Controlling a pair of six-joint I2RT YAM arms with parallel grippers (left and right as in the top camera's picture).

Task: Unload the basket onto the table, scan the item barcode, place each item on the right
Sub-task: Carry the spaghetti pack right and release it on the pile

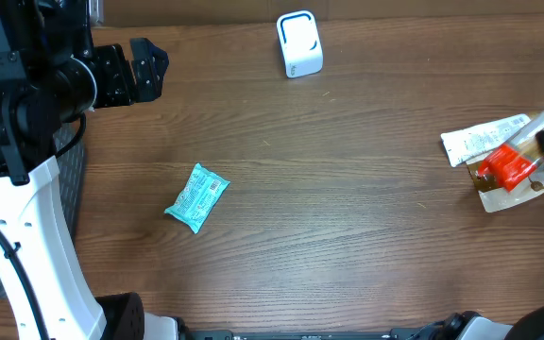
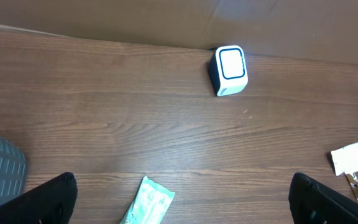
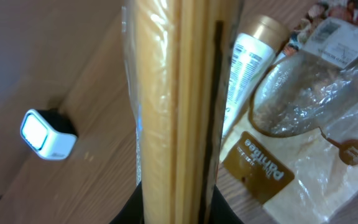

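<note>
Right gripper clamped on spaghetti pack, at the 3 o'clock edge over a pile of packets. Scanner at 12 o'clock, well apart. Left gripper jaws wide apart, empty, at 10 o'clock. Pickup looks done; setting the pack down on the pile is left.

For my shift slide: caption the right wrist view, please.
Right gripper shut on a spaghetti pack, white scanner on the table beyond.

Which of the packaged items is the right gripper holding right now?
The long clear spaghetti pack, clamped in the right gripper. The teal packet lies alone mid-table; the brown pouch and white packet lie loose on the table.
</note>
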